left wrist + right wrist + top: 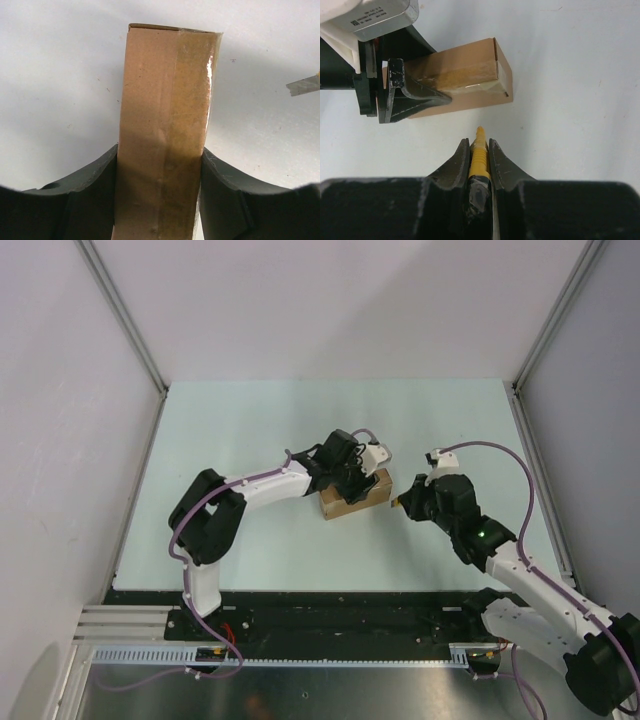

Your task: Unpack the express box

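Observation:
The express box (358, 495) is a small brown cardboard box, taped shut, lying on the pale table near its middle. My left gripper (352, 480) is shut on the box; in the left wrist view the box (165, 125) runs up between the two black fingers (90, 195), which press on its sides. My right gripper (408, 505) is shut on the yellow utility knife (479, 155), whose tip points at the box (465, 75) from a short gap away. The left gripper also shows in the right wrist view (410, 97). The knife blade tip shows at the right edge of the left wrist view (304, 85).
The pale green table (250, 420) is walled by white panels at the back and both sides. Metal frame posts (125, 320) stand at the back corners. The arm bases sit on a black rail (340, 615) at the near edge.

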